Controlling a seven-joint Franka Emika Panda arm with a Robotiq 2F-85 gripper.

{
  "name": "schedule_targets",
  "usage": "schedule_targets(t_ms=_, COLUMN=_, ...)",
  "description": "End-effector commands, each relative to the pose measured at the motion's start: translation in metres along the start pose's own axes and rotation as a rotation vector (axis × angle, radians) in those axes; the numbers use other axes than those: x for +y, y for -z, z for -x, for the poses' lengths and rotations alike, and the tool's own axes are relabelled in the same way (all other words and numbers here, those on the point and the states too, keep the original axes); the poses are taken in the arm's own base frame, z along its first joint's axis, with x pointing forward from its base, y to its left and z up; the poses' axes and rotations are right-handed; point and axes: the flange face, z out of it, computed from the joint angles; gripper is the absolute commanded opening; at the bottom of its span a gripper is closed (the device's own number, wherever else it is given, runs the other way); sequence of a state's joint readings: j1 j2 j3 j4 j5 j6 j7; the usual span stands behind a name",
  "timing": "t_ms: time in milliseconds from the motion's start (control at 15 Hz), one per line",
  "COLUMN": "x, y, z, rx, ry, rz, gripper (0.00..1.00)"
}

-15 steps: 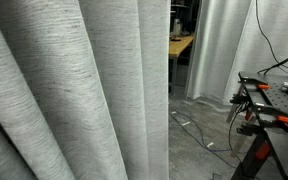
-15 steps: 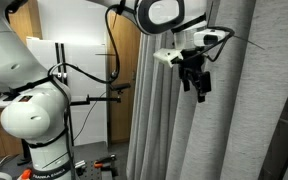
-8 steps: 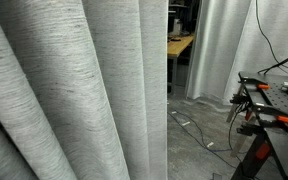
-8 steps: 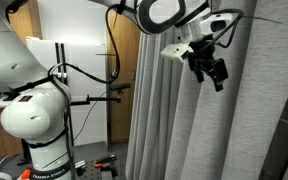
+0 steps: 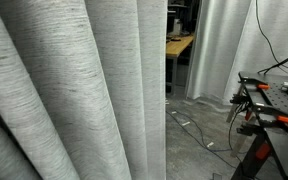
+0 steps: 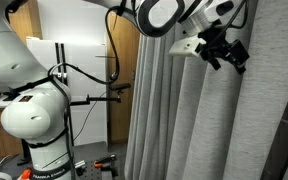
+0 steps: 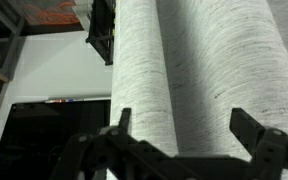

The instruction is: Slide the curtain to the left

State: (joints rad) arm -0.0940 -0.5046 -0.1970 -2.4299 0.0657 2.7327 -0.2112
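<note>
Wrist view, jaws wide apart, curtain [image 7: 184, 70] fold between them.

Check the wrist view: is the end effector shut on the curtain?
No, the end effector has its fingers wide apart, with a fold of the curtain showing in the gap between them.

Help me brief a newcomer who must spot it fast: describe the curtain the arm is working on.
Start at the huge hanging fabric filling half of an exterior view. That is the curtain, light grey with deep vertical folds; the gripper hangs high in front of it. Fine horizontal streaks set it apart from the smoother, paler drapes behind.
</note>
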Motion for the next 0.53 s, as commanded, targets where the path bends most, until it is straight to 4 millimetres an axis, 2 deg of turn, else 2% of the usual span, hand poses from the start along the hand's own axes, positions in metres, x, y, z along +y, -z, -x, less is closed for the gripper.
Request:
schedule_targets(t_ms=0, x=0.0036, y=0.0010, z=0.0019, rx=0.100, ry=0.037, rz=0.009, gripper=1.00)
schedule_targets(t_ms=467, x=0.0027, y=-0.0023, z=0.0077, rx=0.314, ry=0.097, rz=0.049, gripper=1.00)
